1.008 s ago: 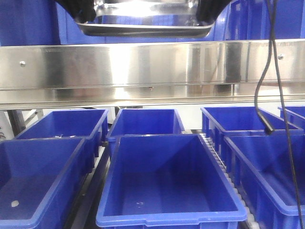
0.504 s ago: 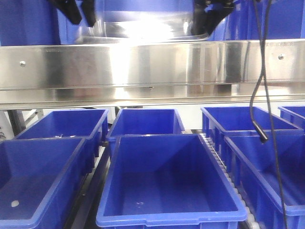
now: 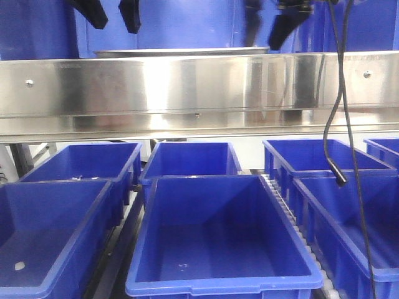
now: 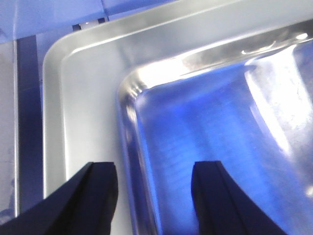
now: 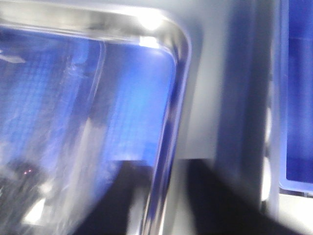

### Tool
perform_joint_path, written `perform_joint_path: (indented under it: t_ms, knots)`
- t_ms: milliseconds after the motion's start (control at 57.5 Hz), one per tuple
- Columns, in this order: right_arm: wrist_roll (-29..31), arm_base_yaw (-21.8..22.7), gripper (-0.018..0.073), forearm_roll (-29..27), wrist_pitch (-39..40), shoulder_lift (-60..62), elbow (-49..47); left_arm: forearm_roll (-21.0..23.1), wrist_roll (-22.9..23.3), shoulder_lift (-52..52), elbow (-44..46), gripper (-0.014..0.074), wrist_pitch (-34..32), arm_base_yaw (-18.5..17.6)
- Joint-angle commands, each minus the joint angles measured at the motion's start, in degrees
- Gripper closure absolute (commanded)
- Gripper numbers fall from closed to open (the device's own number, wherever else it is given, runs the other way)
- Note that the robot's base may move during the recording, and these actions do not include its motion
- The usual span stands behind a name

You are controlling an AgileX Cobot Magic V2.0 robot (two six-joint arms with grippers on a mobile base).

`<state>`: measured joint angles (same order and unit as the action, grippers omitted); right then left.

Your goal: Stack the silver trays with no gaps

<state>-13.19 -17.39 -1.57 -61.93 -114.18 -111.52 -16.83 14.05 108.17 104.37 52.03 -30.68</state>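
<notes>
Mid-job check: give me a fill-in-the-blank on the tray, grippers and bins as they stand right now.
1. The left gripper and the right gripper both hang with their jaws ____.
2. The silver tray shows edge-on just ____ the steel band.
3. The plastic bins under that band are all ____.
Missing words: open; above; blue.

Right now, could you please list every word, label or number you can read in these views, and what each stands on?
None: no readable text in any view.
The silver tray, the steel band and the blue bins show no lettering.
The right wrist view is blurred, so any small mark there could not be read.
</notes>
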Motion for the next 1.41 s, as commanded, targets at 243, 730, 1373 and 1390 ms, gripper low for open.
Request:
perform_joint_path:
  t_ms: [243, 730, 1373, 1390]
  knots:
    - [3.46, -0.01, 0.0263, 0.35, -2.20, 0.19, -3.00, -2.20, 0.01, -3.24, 0.43, 0.0319, -0.90, -0.32]
    - [8.84, -0.01, 0.0638, 1.03, -6.17, 11.20, -10.11, -3.78, 2.58, -14.68, 0.43, 0.0598, -0.94, -0.32]
    - [20.91, -10.03, 0.0640, -1.99, 4.36, 46.55, -1.97, -4.40, 2.61, -50.93, -11.61, 0.0605, -13.25, -0.32]
    - [21.21, -10.34, 0.0640, -2.27, 5.03, 47.86, -0.77, -4.40, 2.61, -52.52, -13.07, 0.0605, -13.25, -0.32]
